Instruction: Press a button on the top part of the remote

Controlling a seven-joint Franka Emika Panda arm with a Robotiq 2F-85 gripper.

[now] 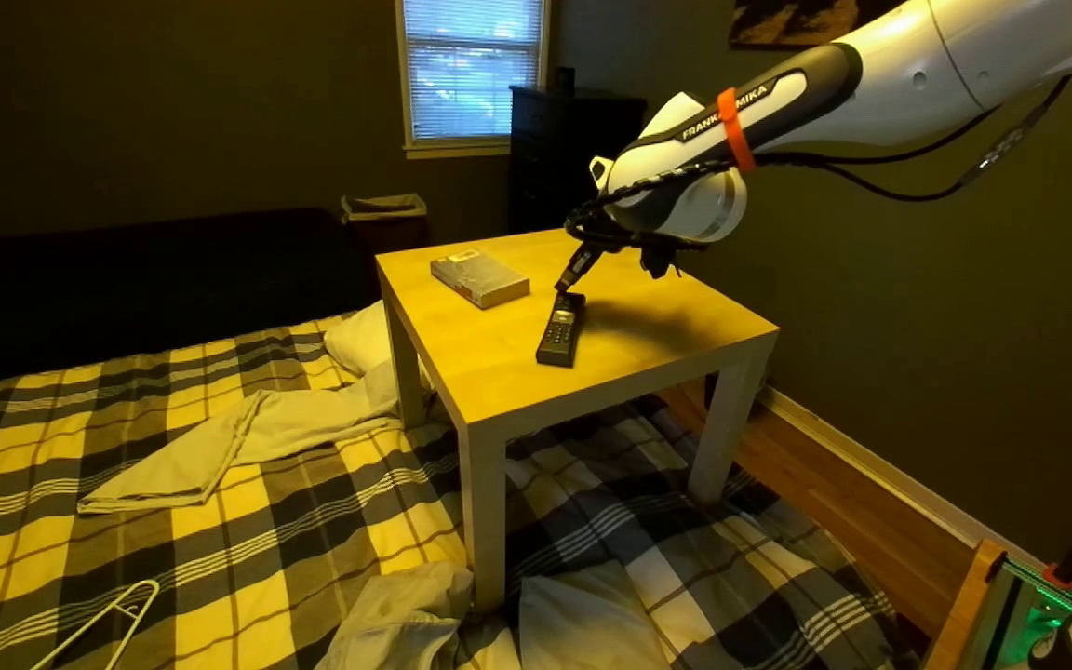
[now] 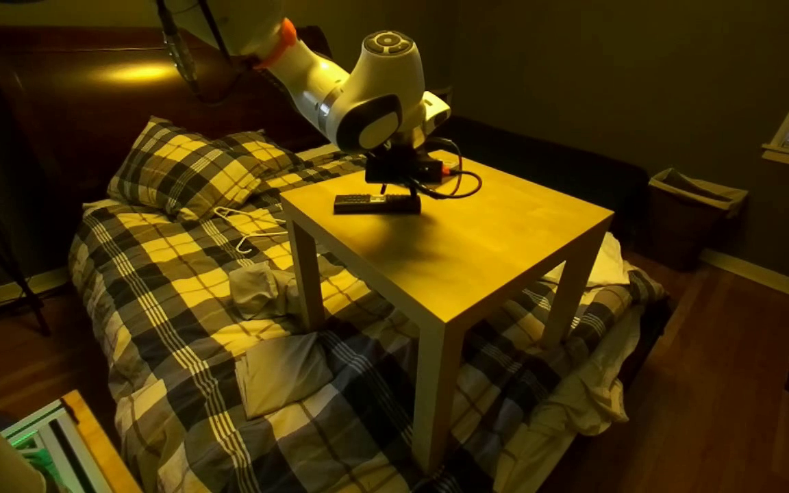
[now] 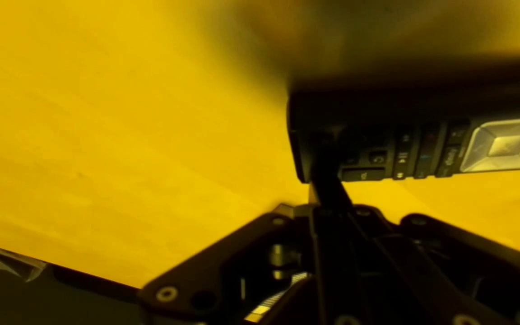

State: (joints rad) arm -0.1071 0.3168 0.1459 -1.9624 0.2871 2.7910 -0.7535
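The remote (image 1: 561,331) is a slim black bar with a small silver navigation pad, lying flat on the light wooden table (image 1: 489,358). It also shows in an exterior view (image 2: 367,203) and in the wrist view (image 3: 404,149). My gripper (image 1: 562,288) points down at a tilt, its fingertips at the remote's top end, the end away from the keypad. In the wrist view the gripper (image 3: 327,169) has its fingers together with nothing between them. The dark fingertips overlap the remote's top corner beside the upper buttons. I cannot tell whether they touch it.
A flat pale grey box (image 1: 482,277) lies on the table to the side of the remote. The table stands on a bed with a plaid cover (image 1: 257,558). A loose cable (image 2: 459,194) hangs by the gripper.
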